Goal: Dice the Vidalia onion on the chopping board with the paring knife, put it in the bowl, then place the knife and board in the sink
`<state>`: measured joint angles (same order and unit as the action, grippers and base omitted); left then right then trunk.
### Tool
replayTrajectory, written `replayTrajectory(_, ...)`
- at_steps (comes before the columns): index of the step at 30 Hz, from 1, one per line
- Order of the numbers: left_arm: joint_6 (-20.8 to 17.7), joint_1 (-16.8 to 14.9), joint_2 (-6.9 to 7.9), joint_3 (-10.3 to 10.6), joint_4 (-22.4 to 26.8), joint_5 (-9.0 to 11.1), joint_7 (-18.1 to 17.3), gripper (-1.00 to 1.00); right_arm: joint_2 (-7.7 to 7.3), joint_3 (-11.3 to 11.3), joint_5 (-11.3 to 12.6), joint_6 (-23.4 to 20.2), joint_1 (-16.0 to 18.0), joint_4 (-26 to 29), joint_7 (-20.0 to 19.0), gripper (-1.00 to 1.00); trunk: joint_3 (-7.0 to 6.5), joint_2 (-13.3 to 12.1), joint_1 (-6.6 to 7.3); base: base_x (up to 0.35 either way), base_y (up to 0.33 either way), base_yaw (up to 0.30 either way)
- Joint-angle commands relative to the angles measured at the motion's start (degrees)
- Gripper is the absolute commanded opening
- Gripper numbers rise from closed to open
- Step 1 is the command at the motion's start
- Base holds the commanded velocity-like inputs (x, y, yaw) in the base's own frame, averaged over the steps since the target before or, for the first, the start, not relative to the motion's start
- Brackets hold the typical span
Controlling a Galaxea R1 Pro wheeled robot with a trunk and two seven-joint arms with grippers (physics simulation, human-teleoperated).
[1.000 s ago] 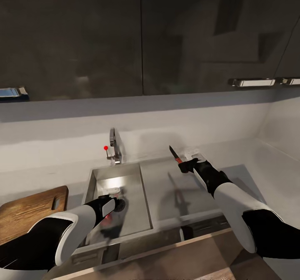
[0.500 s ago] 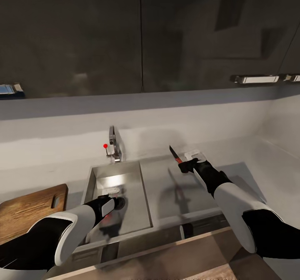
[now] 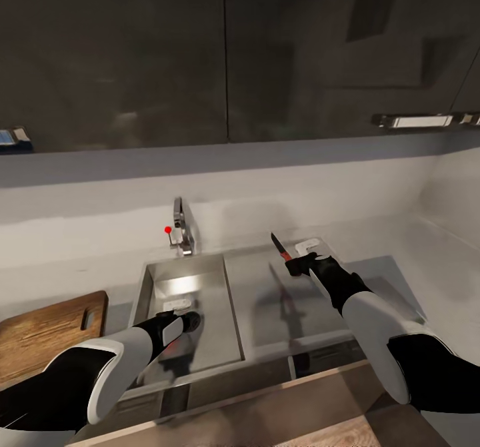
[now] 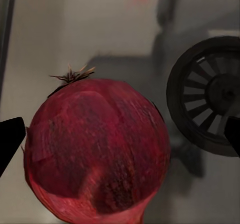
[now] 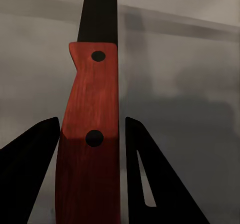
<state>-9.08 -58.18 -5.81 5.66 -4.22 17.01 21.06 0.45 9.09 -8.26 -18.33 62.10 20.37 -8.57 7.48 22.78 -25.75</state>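
Left gripper point(image 4: 120, 144) hangs low in the sink point(image 3: 220, 340), jaws wide astride the onion point(image 4: 97, 151) but not touching, ready to lift it; right gripper point(image 5: 90, 134), jaws clamping the paring knife point(image 5: 90, 139), parks it above the surface, blade clear.

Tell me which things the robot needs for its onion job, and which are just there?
Needed: onion, paring knife in right gripper, chopping board, sink, left gripper.

Just there: tap, wall cabinets.
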Motion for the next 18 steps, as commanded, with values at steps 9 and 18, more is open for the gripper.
replayTrajectory(9,-0.1,-0.1,0.01,0.5,-0.1,0.4,0.3,1.0,-0.01,0.0,-0.6,-0.3,0.0,0.1,-0.2,-1.0,0.28,0.1,-0.04,0.0,0.0,0.0)
replayTrajectory(18,-0.1,-0.1,0.01,0.5,-0.1,0.4,0.3,-1.0,0.03,0.0,-0.6,-0.3,0.0,0.1,-0.2,-1.0,0.29,0.1,-0.04,0.0,0.0,0.0)
